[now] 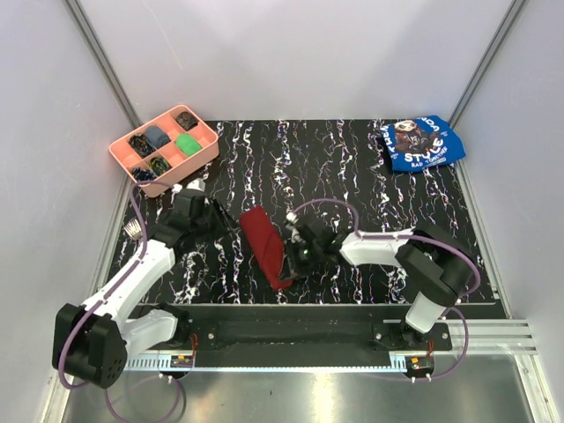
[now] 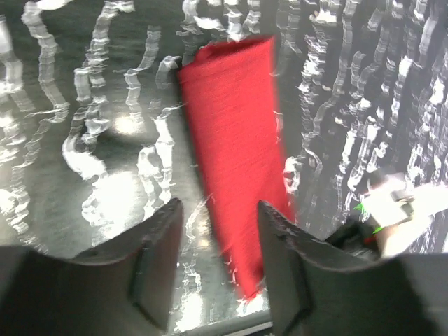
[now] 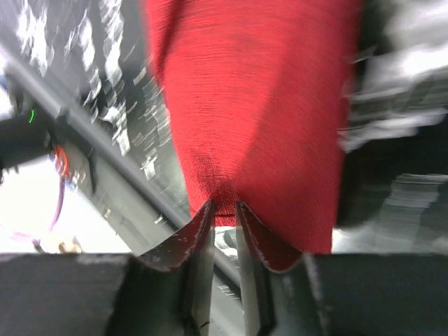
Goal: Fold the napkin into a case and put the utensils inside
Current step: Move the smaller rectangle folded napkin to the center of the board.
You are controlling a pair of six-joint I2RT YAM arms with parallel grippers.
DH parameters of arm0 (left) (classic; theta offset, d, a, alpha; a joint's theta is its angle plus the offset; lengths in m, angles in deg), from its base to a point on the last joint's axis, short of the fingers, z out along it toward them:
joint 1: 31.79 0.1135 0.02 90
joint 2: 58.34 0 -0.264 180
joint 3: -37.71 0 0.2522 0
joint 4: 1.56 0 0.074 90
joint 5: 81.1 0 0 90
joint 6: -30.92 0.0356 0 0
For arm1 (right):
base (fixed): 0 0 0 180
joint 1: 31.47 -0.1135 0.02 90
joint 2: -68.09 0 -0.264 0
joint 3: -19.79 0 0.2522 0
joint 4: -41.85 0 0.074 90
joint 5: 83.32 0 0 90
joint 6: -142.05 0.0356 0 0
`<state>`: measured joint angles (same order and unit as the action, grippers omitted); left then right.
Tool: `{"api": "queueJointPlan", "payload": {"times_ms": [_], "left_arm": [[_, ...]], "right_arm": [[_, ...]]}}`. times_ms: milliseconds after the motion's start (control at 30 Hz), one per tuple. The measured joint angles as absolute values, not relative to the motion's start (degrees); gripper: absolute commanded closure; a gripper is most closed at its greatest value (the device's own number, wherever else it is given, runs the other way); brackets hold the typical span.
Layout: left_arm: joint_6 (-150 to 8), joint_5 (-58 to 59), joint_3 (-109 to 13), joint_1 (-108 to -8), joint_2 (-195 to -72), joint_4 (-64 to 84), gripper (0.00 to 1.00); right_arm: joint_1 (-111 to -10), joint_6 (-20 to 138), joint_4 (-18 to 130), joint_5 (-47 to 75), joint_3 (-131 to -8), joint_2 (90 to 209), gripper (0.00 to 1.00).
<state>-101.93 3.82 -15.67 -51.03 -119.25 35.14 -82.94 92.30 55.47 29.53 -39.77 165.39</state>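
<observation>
The dark red napkin (image 1: 264,245) lies folded into a narrow strip, the case, in the middle of the black marbled table. In the left wrist view the napkin (image 2: 238,154) runs away from my left gripper (image 2: 220,262), which hangs open over its near end with nothing between the fingers. My right gripper (image 3: 224,210) is shut on the edge of the napkin (image 3: 259,105), and the cloth bunches at the fingertips. From above, the right gripper (image 1: 295,257) sits at the strip's near right side and the left gripper (image 1: 210,216) to its left. Silver utensil tines (image 1: 132,230) show at the table's left edge.
A pink compartment tray (image 1: 208,155) with small items stands at the back left. A blue printed cloth (image 1: 421,143) lies at the back right. White walls close in both sides, and a metal rail runs along the table's near edge.
</observation>
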Motion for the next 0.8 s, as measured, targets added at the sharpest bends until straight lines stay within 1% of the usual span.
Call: {"api": "queueJointPlan", "payload": {"times_ms": [33,67,133,200,267,333,367,400,433,467,533,600,633,667,700,733,800], "left_arm": [[-102.1,3.8,-15.8,-49.4,-119.2,36.4,0.44],[-102.1,4.0,-16.0,-48.2,-119.2,37.4,0.44],[-102.5,4.5,-16.9,-43.4,-119.6,40.6,0.43],[-102.8,5.2,-17.6,-38.0,-120.4,42.9,0.42],[-103.3,4.9,-18.0,-30.5,-121.7,44.9,0.4],[-103.7,5.1,-18.6,-22.6,-123.9,46.7,0.39],[-103.8,5.8,-19.2,-19.3,-125.3,47.9,0.39],[-103.9,6.6,-20.3,-16.9,-127.2,49.5,0.39],[-103.8,7.6,-21.9,-15.0,-129.3,51.2,0.39],[-103.6,9.1,-23.6,-14.1,-131.2,52.5,0.39],[-102.4,13.4,-27.9,-13.0,-136.0,53.9,0.36],[-100.3,17.9,-31.5,-12.7,-139.9,54.2,0.38],[-98.5,19.5,-33.2,-12.3,-141.8,54.3,0.41],[-97.3,20.2,-34.1,-11.9,-143.3,54.3,0.47],[-96.3,20.9,-35.0,-11.4,-144.7,54.2,0.57],[-95.0,21.9,-35.9,-10.6,-146.7,54.2,0.6],[-92.8,23.2,-37.8,-9.3,-151.0,54.7,0.61]], "right_arm": [[-81.1,91.5,56.8,28.7,-39.9,165.0,0.59],[-79.1,90.7,58.6,27.7,-40.5,164.5,0.55],[-75.5,88.5,62.4,24.7,-42.7,164.2,0.49],[-72.2,85.6,66.6,19.3,-46.6,164.9,0.42],[-68.7,82.5,71.4,13.3,-51.4,166.7,0.36],[-65.7,79.2,75.4,7.2,-55.9,168.5,0.31],[-64.9,78.2,76.8,5.1,-57.2,168.8,0.22],[-64.1,76.9,78.6,2.8,-58.5,168.9,0.15],[-63.7,75.9,80.2,1.0,-59.7,168.7,0.05],[-63.7,74.8,81.4,-0.5,-60.7,168.3,0.0],[-63.8,73.1,82.9,-1.6,-61.5,166.7,0.0],[-63.9,71.4,84.6,-0.8,-62.3,163.8,0.0],[-63.9,70.8,85.2,0.5,-62.7,162.2,0.0],[-63.8,70.5,85.5,1.5,-62.9,161.3,0.0],[-63.8,70.1,85.5,3.1,-63.2,160.2,0.0],[-63.8,69.8,85.5,4.9,-63.5,159.2,0.0],[-63.7,69.5,85.4,8.1,-63.8,158.0,0.0]]}}
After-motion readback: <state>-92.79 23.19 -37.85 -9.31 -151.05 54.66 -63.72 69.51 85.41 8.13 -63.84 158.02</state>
